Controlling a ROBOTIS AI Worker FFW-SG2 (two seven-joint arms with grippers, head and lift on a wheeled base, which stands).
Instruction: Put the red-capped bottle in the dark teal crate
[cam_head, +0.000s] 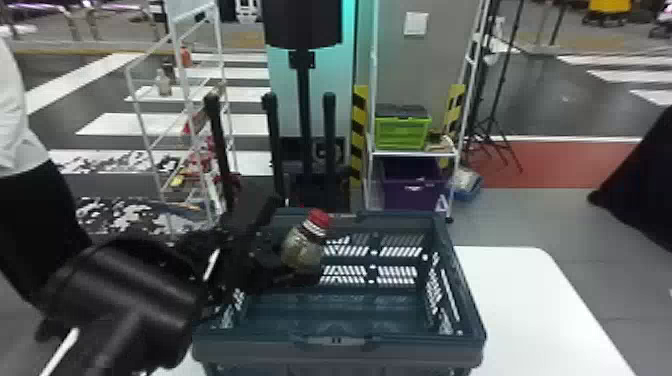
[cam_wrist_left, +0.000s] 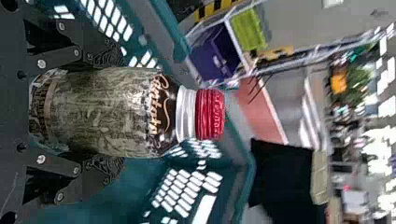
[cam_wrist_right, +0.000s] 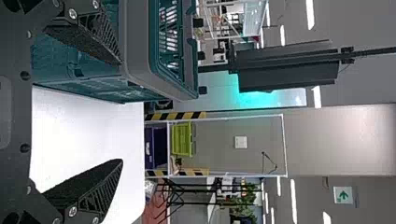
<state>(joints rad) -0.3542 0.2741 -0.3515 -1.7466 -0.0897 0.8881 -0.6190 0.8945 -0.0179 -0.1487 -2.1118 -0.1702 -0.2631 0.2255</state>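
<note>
Left gripper (cam_head: 294, 242) pinches one red-capped bottle (cam_head: 303, 249) above one crate's (cam_head: 467, 300) floor (cam_head: 345, 317), right gripper's (cam_wrist_right: 120, 112) two fingers (cam_wrist_right: 91, 186) spread.

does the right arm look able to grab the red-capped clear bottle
Probably not: the left gripper holds the bottle, and a dark teal crate wall stands between it and the right gripper.

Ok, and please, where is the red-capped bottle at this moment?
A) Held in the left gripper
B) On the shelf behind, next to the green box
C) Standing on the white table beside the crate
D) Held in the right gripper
A: the left gripper has the bottle between its fingers, with the red cap pointing away from the gripper.
</note>
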